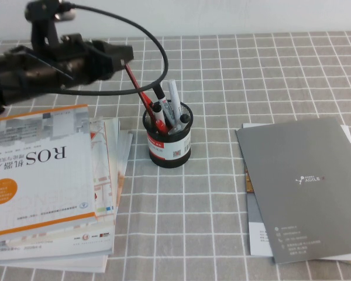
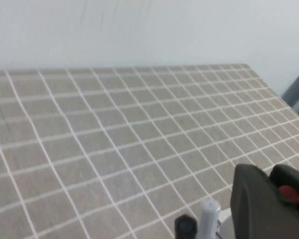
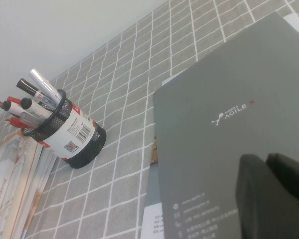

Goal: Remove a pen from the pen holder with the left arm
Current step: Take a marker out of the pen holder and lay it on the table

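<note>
High view: the left arm (image 1: 41,67) comes in from the upper left of the frame, dark, with a black cable (image 1: 158,52) looping off it. The left gripper (image 1: 127,58) sits up and left of centre, above and to the left of the pen holder (image 1: 168,149), jaws closed on the top end of a red pen (image 1: 141,93). The pen slants from the gripper down and right to the holder's mouth, with its lower end among the other pens there. Left wrist view agrees: a red patch is pinched between two dark fingers (image 2: 251,199) at the lower right of the frame. The pen holder is a black mesh cup with a white and red label, upright at centre frame on a grid-pattern tablecloth (image 1: 222,205). A silver-white marker (image 1: 172,93) and several black-capped pens stand in it. A stack of books (image 1: 41,175) lies at the lower left, its top cover white and orange and reading ROS, near the holder but apart from it. A grey booklet (image 1: 304,181) lies flat at the right of the frame, also apart from the holder. The right gripper (image 3: 268,169) is outside the high view. In the right wrist view it shows dark at the lower right of the frame, over the grey booklet. Open or closed: cannot tell.
</note>
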